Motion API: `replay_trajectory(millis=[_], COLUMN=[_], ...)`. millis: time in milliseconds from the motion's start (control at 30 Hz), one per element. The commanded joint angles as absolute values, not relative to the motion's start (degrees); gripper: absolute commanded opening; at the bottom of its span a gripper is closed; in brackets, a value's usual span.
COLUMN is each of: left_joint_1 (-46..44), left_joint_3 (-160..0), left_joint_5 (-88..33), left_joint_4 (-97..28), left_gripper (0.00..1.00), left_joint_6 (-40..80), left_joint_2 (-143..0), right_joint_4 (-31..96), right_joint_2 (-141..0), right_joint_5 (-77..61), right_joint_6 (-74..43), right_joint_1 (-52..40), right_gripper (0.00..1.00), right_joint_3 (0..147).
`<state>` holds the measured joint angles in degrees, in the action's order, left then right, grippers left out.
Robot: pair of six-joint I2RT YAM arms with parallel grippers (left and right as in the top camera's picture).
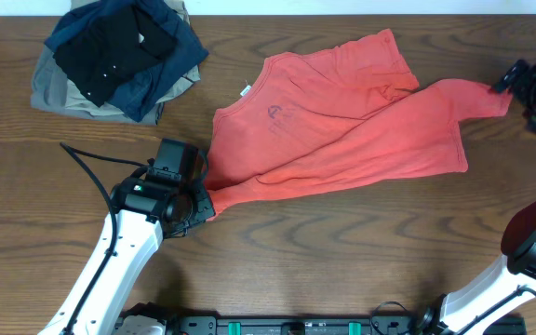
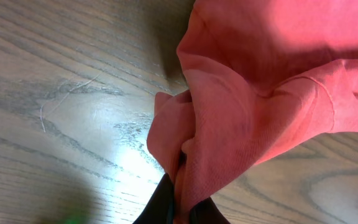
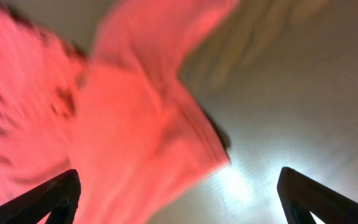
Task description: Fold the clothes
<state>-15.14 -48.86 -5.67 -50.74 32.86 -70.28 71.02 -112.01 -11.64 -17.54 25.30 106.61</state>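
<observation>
Overhead: shirt (image 1: 342, 130) is lying skewed & rumpled across the worktop (image 1: 342, 251), logo side up, no fold made yet. L claw (image 1: 200, 202) is pinching a bunched corner at the shirt's left end, closed tight on it. R claw (image 1: 515, 84) is standing wide open, gripping nothing, just beside the shirt's right tip. Risk: w/ one end held only, any L pull is prob. dragging the shirt into a rope, not flattening it. Bunched grip could slip too.
</observation>
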Motion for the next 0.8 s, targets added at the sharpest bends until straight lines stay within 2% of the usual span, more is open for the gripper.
replay_trajectory(millis=[0, 167, 233, 400, 667, 700, 767], left_joint_1=[-15.2, -15.2, -15.2, -15.2, -15.2, -15.2, -15.2], left_joint_3=[-49.0, -48.9, -48.9, -48.9, -48.9, -48.9, -48.9], left_joint_5=[-5.6, -5.6, -5.6, -5.6, -5.6, -5.6, -5.6], left_joint_4=[-50.9, -50.9, -51.1, -51.3, -51.3, -51.3, -51.3], left_gripper=[0.06, 0.06, 0.06, 0.06, 0.06, 0.06, 0.07], left_joint_6=[33.3, 33.3, 33.3, 33.3, 33.3, 33.3, 33.3], left_joint_2=[-70.0, -70.0, -70.0, -70.0, -70.0, -70.0, -70.0], right_joint_4=[72.4, 64.8, 60.5, 53.0, 50.7, 50.1, 49.1], right_joint_2=[-111.4, -111.4, -111.4, -111.4, -111.4, -111.4, -111.4], right_joint_5=[-12.1, -11.0, -11.2, -11.6, -11.6, -11.6, -11.6], right_joint_6=[-9.4, -9.4, -9.3, -9.3, -9.1, -9.1, -9.1], right_joint_1=[23.9, 23.9, 23.9, 23.9, 23.9, 23.9, 23.9], right_gripper=[0.99, 0.99, 0.93, 0.66, 0.63, 0.61, 0.49], right_joint_3=[102.3, 91.4, 86.7, 78.1, 73.9, 73.3, 72.6])
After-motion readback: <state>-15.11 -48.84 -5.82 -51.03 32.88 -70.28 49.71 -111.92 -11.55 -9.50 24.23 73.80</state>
